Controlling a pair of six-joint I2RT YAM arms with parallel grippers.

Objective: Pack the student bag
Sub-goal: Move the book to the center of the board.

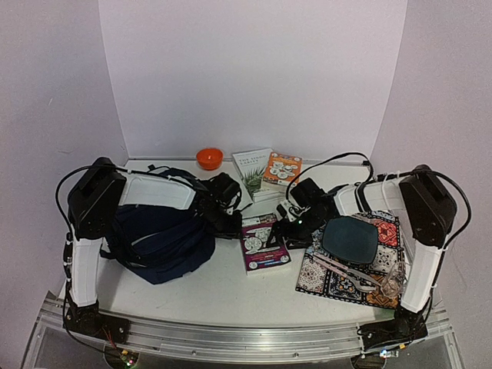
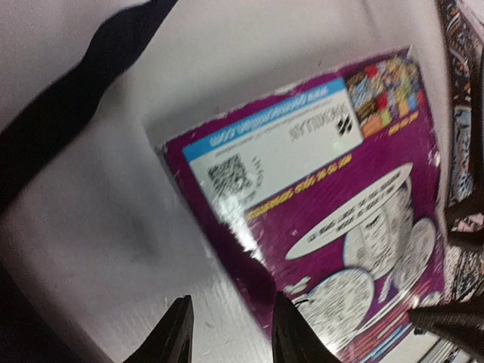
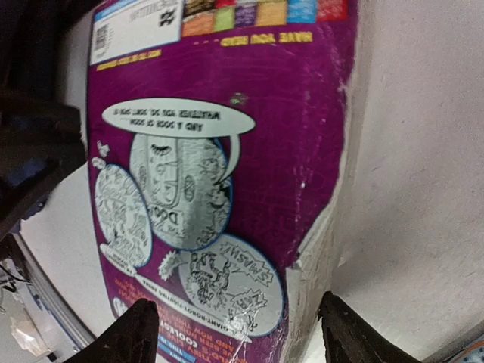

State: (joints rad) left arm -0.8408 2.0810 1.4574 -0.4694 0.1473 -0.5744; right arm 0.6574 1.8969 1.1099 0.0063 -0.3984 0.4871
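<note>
The student bag [image 1: 157, 238], navy blue with black straps, lies at the left of the table under my left arm. A purple paperback book [image 1: 264, 242] lies flat to its right. My left gripper [image 1: 231, 223] is open at the book's left edge. In the left wrist view [image 2: 231, 333] one finger is over the book [image 2: 333, 174] and the other over the table. My right gripper [image 1: 288, 227] is open at the book's right edge. In the right wrist view [image 3: 242, 336] its fingers are spread wide across the book's [image 3: 227, 151] worn edge.
A white-and-green book [image 1: 252, 169], an orange book [image 1: 282, 167] and an orange bowl [image 1: 209, 158] sit at the back. A patterned mat [image 1: 315, 277] at right carries a dark teal oval case [image 1: 350, 238] and small items. A black bag strap [image 2: 76, 98] lies beside the book.
</note>
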